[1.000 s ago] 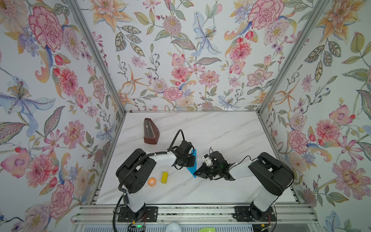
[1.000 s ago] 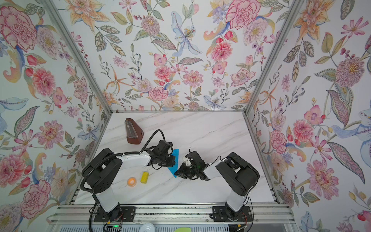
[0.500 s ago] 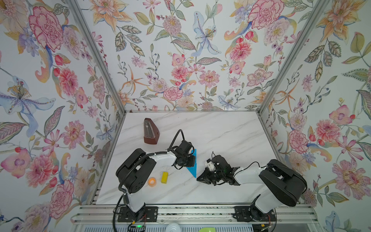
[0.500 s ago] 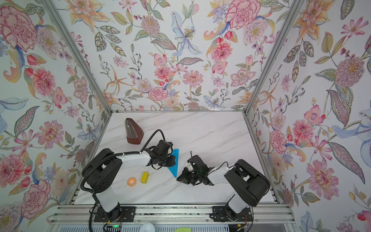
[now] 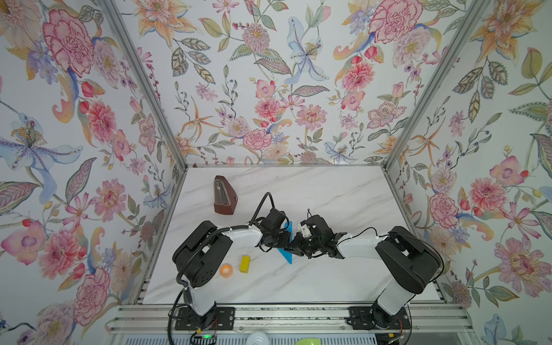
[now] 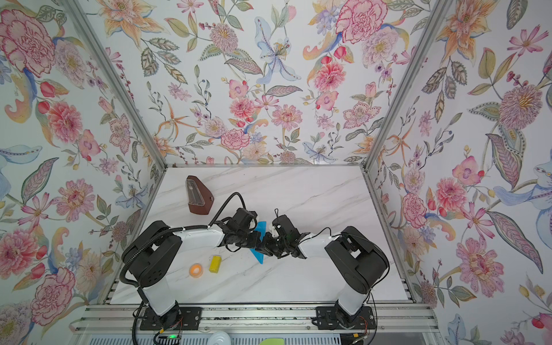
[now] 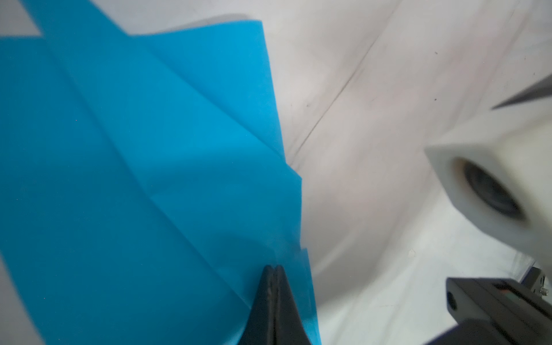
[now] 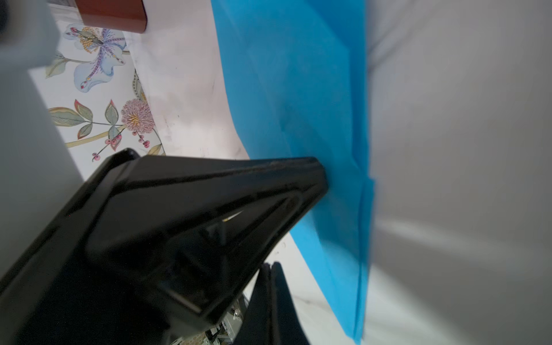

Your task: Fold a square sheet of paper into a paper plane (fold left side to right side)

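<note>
The square sheet of paper, bright blue, lies mid-table folded into a narrow pointed dart shape; both top views show it mostly covered by the two grippers. My left gripper is shut, and in the left wrist view its closed tips press down on the paper near its long edge. My right gripper is shut too. In the right wrist view its tips hover over bare table beside the paper, just under the left gripper's black finger.
A brown metronome stands at the back left. A small yellow block and an orange ring lie front left of the paper. The right arm's white camera housing is close by in the left wrist view.
The right gripper swung toward the front of the table, away from the paper, then came back against its right edge. The left gripper stayed pressed on the paper.
</note>
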Controlling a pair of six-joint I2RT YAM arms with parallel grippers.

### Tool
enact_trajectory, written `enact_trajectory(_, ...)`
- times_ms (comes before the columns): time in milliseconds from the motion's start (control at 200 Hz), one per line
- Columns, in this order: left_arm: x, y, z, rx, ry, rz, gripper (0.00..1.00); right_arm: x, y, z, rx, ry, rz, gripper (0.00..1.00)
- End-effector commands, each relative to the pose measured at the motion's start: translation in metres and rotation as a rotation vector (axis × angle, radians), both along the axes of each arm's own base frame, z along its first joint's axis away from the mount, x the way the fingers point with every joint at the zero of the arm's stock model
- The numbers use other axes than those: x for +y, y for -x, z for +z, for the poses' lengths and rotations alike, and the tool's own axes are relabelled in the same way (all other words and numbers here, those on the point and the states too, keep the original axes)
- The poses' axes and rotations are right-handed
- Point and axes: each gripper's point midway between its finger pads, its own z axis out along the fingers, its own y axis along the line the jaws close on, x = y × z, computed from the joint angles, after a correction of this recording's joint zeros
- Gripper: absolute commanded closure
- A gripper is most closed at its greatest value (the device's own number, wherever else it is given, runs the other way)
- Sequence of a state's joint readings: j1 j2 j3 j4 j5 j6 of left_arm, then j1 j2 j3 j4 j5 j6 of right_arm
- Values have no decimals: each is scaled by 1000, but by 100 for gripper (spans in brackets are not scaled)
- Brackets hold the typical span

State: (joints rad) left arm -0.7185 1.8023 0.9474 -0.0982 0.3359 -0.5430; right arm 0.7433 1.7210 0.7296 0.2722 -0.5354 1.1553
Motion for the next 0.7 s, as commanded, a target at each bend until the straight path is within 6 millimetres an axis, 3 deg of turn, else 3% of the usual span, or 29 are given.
enact_trajectory(0,29,10,-32,63,-118,40,100,-5,-2,-14,10,58,2,100)
enact_trajectory(330,30,9,-30,58,-118,45,100,-18,8,-31,30,103,-2,100)
enact_trajectory(691,31,10,-29,57,-121,44,100,-18,4,-15,-11,65,-11,100)
